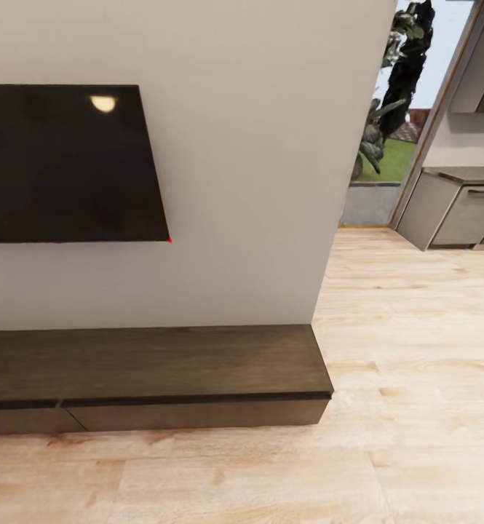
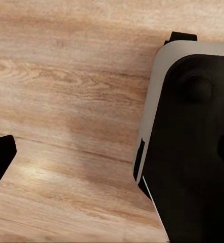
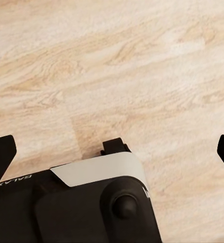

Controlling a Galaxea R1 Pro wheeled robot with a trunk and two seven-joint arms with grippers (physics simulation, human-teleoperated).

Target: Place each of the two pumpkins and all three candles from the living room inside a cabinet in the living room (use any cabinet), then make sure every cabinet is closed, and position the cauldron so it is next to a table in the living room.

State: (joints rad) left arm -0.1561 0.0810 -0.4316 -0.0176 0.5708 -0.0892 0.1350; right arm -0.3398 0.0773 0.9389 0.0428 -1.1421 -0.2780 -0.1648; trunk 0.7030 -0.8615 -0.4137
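The cabinet [image 1: 154, 378] is sitting closed against the wall, away from both grippers. The left gripper [image 2: 112, 152] and right gripper [image 3: 114, 152] are hanging over floor [image 1: 416, 364], fingers spread apart.

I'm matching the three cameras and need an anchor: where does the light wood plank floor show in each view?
Head view: the floor covers the right side and the bottom strip, in front of the dark cabinet.
Left wrist view: the floor lies beside the robot's base.
Right wrist view: the floor spreads beyond the base.
Shared landmark: the grey-and-black base, seen in both wrist views.
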